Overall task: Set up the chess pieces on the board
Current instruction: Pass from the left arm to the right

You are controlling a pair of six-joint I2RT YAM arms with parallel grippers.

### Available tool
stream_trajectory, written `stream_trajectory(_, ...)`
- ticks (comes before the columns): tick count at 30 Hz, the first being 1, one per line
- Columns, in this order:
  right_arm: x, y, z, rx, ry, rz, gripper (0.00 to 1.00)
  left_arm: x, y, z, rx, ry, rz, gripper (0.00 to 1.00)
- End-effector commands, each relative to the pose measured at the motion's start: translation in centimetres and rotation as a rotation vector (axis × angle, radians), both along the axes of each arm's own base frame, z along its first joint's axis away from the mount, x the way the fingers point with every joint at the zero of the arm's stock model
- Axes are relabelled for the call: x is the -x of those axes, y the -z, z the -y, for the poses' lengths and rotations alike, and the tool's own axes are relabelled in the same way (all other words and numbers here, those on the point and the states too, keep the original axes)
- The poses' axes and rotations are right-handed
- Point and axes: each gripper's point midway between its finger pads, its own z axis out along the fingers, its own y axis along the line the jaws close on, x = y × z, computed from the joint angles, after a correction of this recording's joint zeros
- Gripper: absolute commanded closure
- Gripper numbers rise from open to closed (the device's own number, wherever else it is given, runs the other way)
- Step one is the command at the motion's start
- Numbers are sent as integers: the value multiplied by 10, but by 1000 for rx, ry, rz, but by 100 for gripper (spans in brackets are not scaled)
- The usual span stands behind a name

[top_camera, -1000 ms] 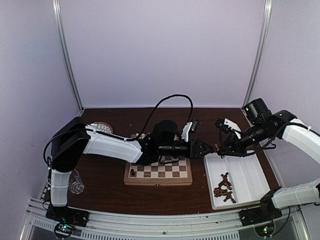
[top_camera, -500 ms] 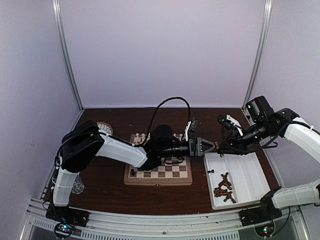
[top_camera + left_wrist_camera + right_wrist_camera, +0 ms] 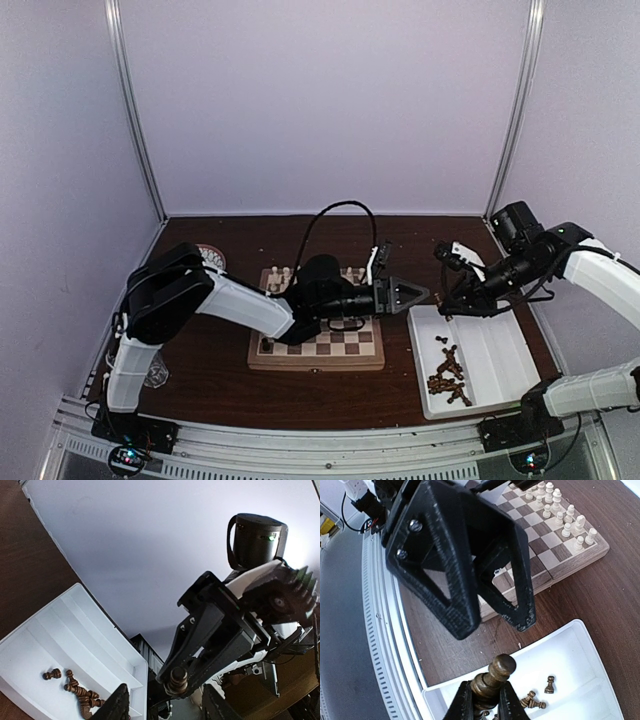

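Right wrist: right claw grips a piece, left claw gapes at 12 o'clock; sloppy handoff could drop it.

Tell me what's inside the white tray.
The white tray holds a loose heap of dark brown chess pieces, mostly lying down, on its left side. The right gripper hangs over its far end, covering part of that.
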Motion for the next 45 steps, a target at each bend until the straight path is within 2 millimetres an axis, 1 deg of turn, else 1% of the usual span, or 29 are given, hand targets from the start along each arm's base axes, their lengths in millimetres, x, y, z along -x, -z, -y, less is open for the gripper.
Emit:
stream_trajectory(1,6,17,12,94,-58,24,96,3,-8,4,-93,84,-26,52)
stream_trajectory(5,9,21,18,146,-89,58,95,8,8,4,-265,114,-50,53)
stream_trajectory(8,11,25,21,177,-108,62,95,11,12,4,-315,135,-63,54)
stream_trajectory(15,12,36,23,224,-138,57,95,18,9,11,-257,187,-124,54)
stream_trajectory(20,15,38,20,235,-160,52,95,27,2,21,-248,232,-115,54)
stream_trajectory(26,17,38,15,235,-178,56,95,28,16,23,-315,224,-133,59)
stream_trajectory(31,19,35,11,226,-188,61,95,26,25,22,-348,211,-151,59)
stream_trajectory(35,19,34,10,229,-190,62,95,28,25,23,-346,223,-153,61)
stream_trajectory(45,19,36,6,232,-196,57,95,37,26,30,-340,271,-160,70)
